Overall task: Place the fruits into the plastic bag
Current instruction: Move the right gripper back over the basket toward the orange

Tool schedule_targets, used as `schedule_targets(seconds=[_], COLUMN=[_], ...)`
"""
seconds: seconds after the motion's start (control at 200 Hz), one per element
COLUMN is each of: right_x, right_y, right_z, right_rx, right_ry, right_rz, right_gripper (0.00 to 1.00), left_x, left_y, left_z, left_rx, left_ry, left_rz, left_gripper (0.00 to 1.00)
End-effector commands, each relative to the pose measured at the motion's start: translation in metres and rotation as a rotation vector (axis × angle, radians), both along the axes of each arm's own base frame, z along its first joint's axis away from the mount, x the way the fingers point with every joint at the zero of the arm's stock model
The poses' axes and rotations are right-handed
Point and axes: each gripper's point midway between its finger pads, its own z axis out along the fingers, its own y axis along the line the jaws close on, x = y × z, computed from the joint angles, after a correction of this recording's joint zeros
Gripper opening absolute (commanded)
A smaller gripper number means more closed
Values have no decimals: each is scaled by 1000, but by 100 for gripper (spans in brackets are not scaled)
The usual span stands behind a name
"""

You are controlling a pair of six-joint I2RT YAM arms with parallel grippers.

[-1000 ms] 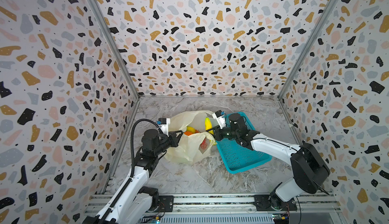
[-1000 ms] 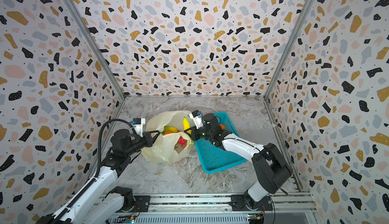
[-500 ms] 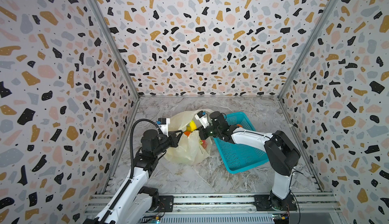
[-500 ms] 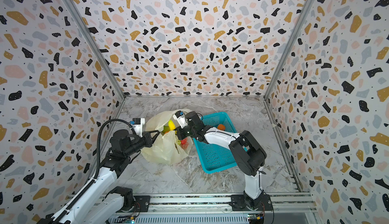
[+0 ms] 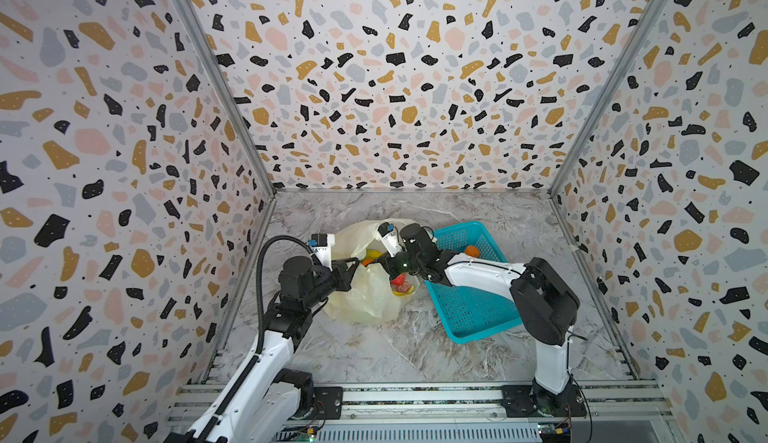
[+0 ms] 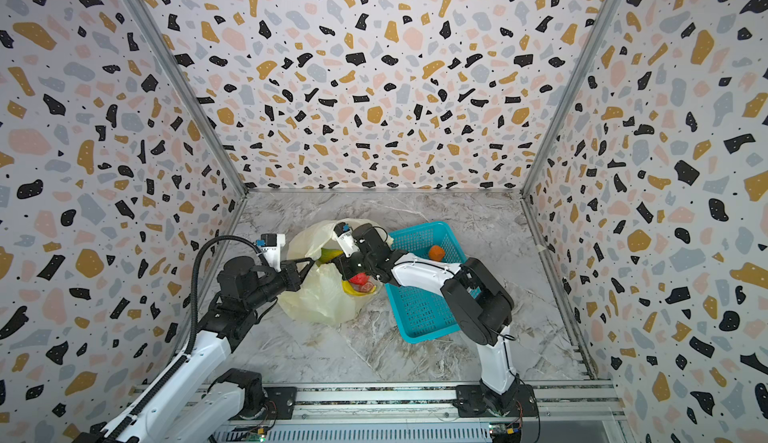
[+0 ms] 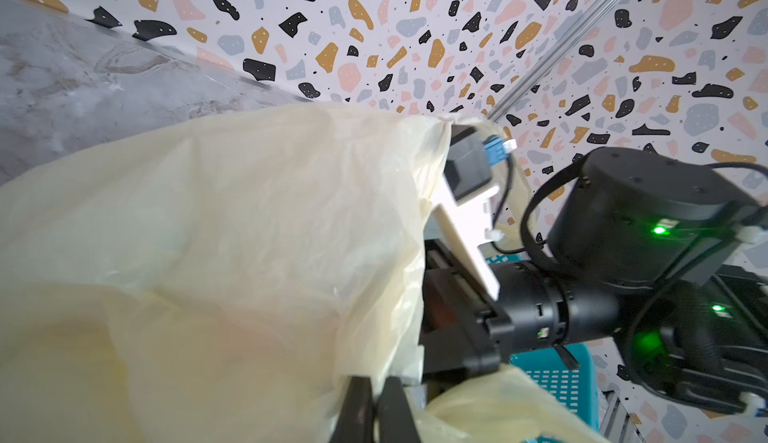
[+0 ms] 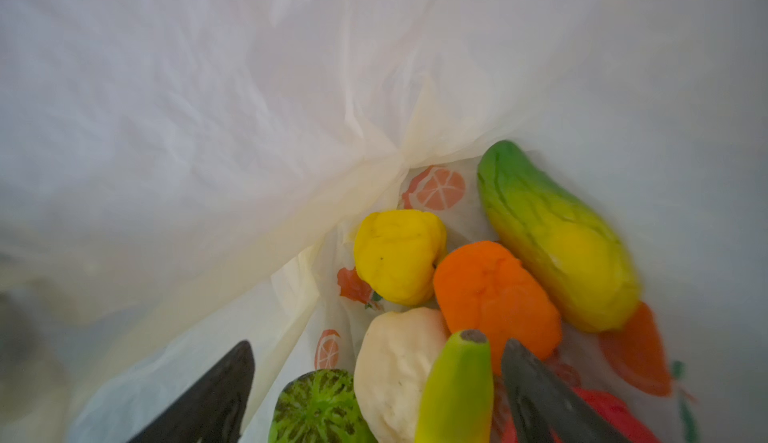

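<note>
Left gripper is clamped tight on the rim of the crinkly translucent pale-yellow plastic bag. Right gripper sits inside the bag with its jaws spread wide, gripping nothing. Small toy fruits lie just beyond its tips, and a yellow-green banana lies between them.

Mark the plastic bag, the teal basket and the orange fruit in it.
plastic bag (image 5: 365, 299), in a top view, near wall.
teal basket (image 5: 478, 312), in a top view, bare floor.
orange fruit (image 6: 436, 252), in a top view, its middle.
</note>
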Motion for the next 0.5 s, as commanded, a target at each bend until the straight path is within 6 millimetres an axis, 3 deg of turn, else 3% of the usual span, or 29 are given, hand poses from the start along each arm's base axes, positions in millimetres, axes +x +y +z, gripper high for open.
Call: schedule_targets(seconds=[0.0,0.265,0.401,0.496], right_x=[4,-15,-15,-11], right_y=[-32,-123,-190,-241], right_z=[48,59,53,41], right_rx=[23,-39,-13,24], right_ry=[-98,-194,-164,-111], right_rz=[-88,-320,-523,-699], right_gripper=[100,99,100,95], left_x=[2,4,5,5], left_y=[3,6,7,6], left_z=[11,11,11,9], left_rx=[17,29,28,26], left_ry=[-44,-43,-40,-37], left_rz=[18,38,45,44], left_gripper=[0,0,0,0])
